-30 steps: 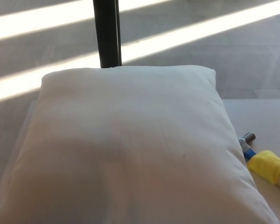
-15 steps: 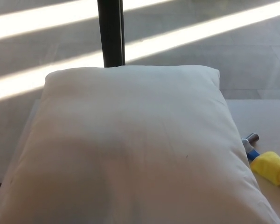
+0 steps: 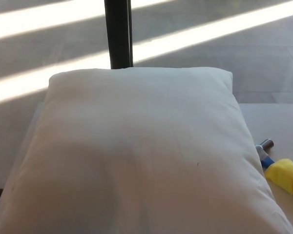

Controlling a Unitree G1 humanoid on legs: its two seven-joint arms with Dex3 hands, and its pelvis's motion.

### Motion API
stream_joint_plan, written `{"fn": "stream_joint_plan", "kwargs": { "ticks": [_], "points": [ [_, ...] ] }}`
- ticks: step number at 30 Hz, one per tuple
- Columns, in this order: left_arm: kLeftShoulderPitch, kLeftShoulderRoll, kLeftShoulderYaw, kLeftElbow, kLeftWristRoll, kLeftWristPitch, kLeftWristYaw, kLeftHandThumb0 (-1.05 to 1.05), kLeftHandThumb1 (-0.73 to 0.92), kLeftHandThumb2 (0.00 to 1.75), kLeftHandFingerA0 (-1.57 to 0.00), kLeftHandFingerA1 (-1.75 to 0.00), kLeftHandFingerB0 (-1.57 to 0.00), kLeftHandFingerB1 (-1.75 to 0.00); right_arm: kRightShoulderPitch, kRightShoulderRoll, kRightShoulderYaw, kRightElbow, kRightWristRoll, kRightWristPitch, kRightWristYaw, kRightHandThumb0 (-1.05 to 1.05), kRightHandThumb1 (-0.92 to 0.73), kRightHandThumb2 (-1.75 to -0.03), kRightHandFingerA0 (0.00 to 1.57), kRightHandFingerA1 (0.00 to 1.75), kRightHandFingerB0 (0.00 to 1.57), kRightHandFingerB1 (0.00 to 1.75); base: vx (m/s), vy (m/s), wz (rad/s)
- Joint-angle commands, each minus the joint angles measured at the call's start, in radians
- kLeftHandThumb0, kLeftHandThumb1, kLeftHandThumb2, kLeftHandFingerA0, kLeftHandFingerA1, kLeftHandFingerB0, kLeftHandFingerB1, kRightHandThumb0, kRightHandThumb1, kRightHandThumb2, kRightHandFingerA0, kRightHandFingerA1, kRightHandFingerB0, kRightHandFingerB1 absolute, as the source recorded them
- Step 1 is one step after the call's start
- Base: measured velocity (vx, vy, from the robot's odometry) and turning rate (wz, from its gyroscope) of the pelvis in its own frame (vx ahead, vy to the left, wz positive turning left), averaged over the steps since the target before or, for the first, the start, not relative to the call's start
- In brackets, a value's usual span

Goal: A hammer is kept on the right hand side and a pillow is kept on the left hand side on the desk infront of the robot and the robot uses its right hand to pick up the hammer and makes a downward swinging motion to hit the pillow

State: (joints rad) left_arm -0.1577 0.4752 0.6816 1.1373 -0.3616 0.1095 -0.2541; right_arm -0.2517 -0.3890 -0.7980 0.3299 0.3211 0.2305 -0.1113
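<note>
Filling most of the head view, a plump white fabric pillow (image 3: pixel 136 151) is lying on the pale desk (image 3: pixel 278 124). Peeking out at its 4 o'clock edge is a hammer with a yellow-wrapped handle, blue neck and metal head (image 3: pixel 278 168), touching or just beside the pillow. Neither robot hand is showing, so their fingers cannot be told.

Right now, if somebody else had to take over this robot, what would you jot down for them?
Hands: neither the left nor the right hand shows in the head view.
Things: the white pillow fills most of the desk. The hammer lies at the pillow's right edge, only its metal head, a blue part and a yellow part showing, partly cut off by the picture's edge.
Done: nothing visible; the hammer lies on the desk, not held.
Left: reach in with the right hand, grasp the hammer, lift it and swing it down onto the pillow.
</note>
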Motion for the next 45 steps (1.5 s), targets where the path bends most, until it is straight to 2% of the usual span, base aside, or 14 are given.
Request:
{"fn": "stream_joint_plan", "kwargs": {
  "ticks": [1,4,5,6,7,8,9,11,15,36,37,38,39,45],
  "points": [
    [-0.025,-0.001,0.036,-0.044,-0.064,0.011,0.029,-0.59,0.58,0.98,-0.38,-0.62,-0.28,-0.53,-0.003,0.045,0.137,-0.266,-0.191,-0.018,-0.203,-0.74,-0.2,-0.97,0.1,0.77,0.03,0.66,0.0,0.0,0.0],
    [-0.009,-0.012,0.033,-0.059,-0.063,0.015,0.018,-0.58,0.57,0.98,-0.37,-0.62,-0.25,-0.52,0.035,0.042,0.215,-0.337,-0.224,-0.028,-0.154,-0.77,-0.27,-1.0,0.1,0.77,0.0,0.66,0.0,0.0,0.0],
    [-0.005,-0.014,0.037,-0.052,-0.065,0.011,0.02,-0.59,0.7,0.62,-0.4,-0.55,-0.35,-0.44,0.051,0.028,0.251,-0.366,-0.243,0.01,-0.138,-0.76,-0.31,-1.02,0.07,0.76,0.0,0.66,0.0,0.0,0.0],
    [-0.004,-0.014,0.037,-0.046,-0.064,0.011,0.021,-0.58,0.73,0.62,-0.42,-0.54,-0.37,-0.43,0.068,0.021,0.284,-0.4,-0.264,0.013,-0.125,-1.05,-0.65,-1.06,0.06,0.85,0.17,0.78,0.0,0.0,0.0],
    [0.001,-0.016,0.036,-0.049,-0.062,0.01,0.022,-0.58,0.71,0.62,-0.41,-0.55,-0.36,-0.44,0.08,-0.001,0.315,-0.423,-0.255,0.035,-0.081,-1.01,-0.8,-0.61,0.0,1.0,0.04,0.82,0.0,0.0,0.0],
    [0.001,-0.017,0.037,-0.048,-0.064,0.009,0.022,-0.57,0.73,0.62,-0.42,-0.54,-0.37,-0.44,0.086,-0.009,0.33,-0.43,-0.255,0.043,-0.067,-0.88,-0.55,-1.03,0.0,0.75,0.1,0.62,0.0,0.0,0.0],
    [0.0,-0.018,0.04,-0.045,-0.067,0.009,0.021,-0.57,0.73,0.62,-0.42,-0.54,-0.37,-0.44,0.094,-0.02,0.35,-0.442,-0.256,0.056,-0.054,-0.88,-0.55,-1.03,0.0,0.75,0.1,0.62,0.0,0.0,0.0],
    [0.005,-0.017,0.04,-0.052,-0.068,0.016,0.027,-0.57,0.74,0.62,-0.44,-0.56,-0.37,-0.43,0.095,-0.056,0.423,-0.429,-0.281,0.082,-0.017,-0.76,-0.52,-0.93,0.0,0.29,0.0,0.25,0.0,0.0,0.0],
    [0.01,-0.015,0.044,-0.058,-0.08,0.025,0.02,-0.56,0.74,0.62,-0.45,-0.6,-0.38,-0.46,0.076,-0.119,0.53,-0.364,-0.324,0.122,0.025,-0.85,-0.55,-0.9,0.0,0.17,0.06,0.15,0.0,0.0,0.0],
    [0.055,-0.009,0.025,-0.046,-0.093,0.013,-0.004,-0.59,0.72,0.62,-0.44,-0.57,-0.41,-0.46,-0.05,-0.325,0.93,-0.033,-0.565,0.038,0.186,-0.77,-0.55,-0.93,0.02,0.33,0.13,0.38,0.0,0.0,0.0],
    [0.058,-0.009,0.025,-0.047,-0.094,0.013,-0.003,-0.53,0.55,1.0,-0.44,-0.66,-0.26,-0.54,-0.048,-0.325,0.937,-0.034,-0.573,0.035,0.184,-0.78,-0.56,-0.93,0.02,0.36,0.12,0.39,0.0,0.0,0.0],
    [0.062,-0.008,0.025,-0.048,-0.095,0.014,-0.001,-0.53,0.55,1.0,-0.44,-0.66,-0.26,-0.54,-0.044,-0.325,0.948,-0.035,-0.585,0.03,0.179,-0.78,-0.56,-0.93,0.02,0.36,0.12,0.39,0.0,0.0,0.0],
    [0.067,-0.007,0.02,-0.047,-0.089,0.011,0.002,-0.59,0.73,0.62,-0.43,-0.55,-0.39,-0.45,-0.038,-0.321,0.967,-0.052,-0.596,0.027,0.188,-0.79,-0.56,-0.94,0.02,0.35,0.12,0.4,0.0,0.0,0.0],
    [0.081,-0.004,0.004,-0.035,-0.083,-0.002,0.002,-0.61,0.72,0.62,-0.46,-0.55,-0.41,-0.45,-0.034,-0.32,0.965,-0.111,-0.617,0.037,0.197,-0.79,-0.58,-0.95,0.02,0.37,0.13,0.42,0.0,0.0,0.0]
  ]
}}
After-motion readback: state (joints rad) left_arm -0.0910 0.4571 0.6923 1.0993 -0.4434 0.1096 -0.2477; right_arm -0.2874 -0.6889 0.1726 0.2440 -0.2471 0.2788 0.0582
